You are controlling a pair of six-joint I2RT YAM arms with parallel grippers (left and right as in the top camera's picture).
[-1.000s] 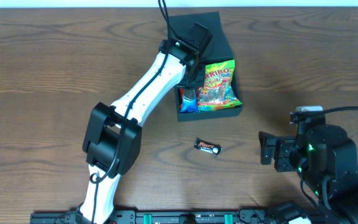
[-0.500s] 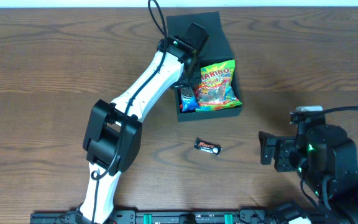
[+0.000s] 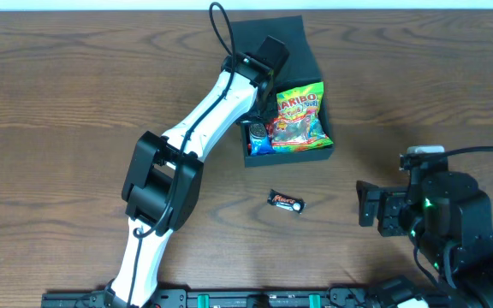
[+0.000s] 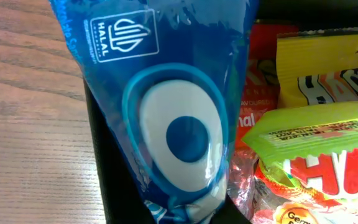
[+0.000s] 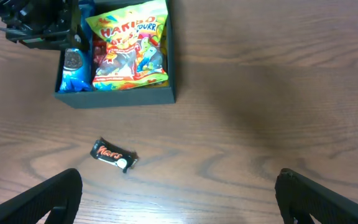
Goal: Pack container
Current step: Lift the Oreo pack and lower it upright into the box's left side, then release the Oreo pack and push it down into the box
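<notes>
**Hazards at the box: left claw above the blue packet**

**Position.** The box [image 3: 289, 157] sits near the far edge of the table [image 3: 75, 94], about midway along it. Its lid [image 3: 272, 30] is folded back toward that edge. My left claw [image 3: 261, 107] hangs over the left side of the box, just above the blue packet [image 3: 257, 142]. The packet stands in the box corner toward the table's near edge. The gummy bag [image 3: 299, 116] fills most of the remaining space. The bar [image 3: 286, 202] lies on the table between the box and the near edge, apart from the box.

**Claw state.** My right claw [image 5: 179, 186] has its fingers spread wide with nothing between them, and it sits toward the table's near right corner. My left wrist view is filled by the blue packet and only the fingertips show at the bottom edge. I cannot tell whether I grip the packet or have let go.

**Hazards.**
1. Packet pulled out. If the fingers are not fully clear when I rise, the film may snag and the packet may lift back over the wall.
2. Packet standing proud. It looks upright against the wall. If it stays that way it may tip out, or stop the lid from shutting.
3. Box shift. My fingers are close to the left wall, so a sideways exit may push or tilt the light box.
4. Arm clash. The bar is not packed yet. If my right claw carries it in before my left arm clears, the two arms meet over the box.
</notes>
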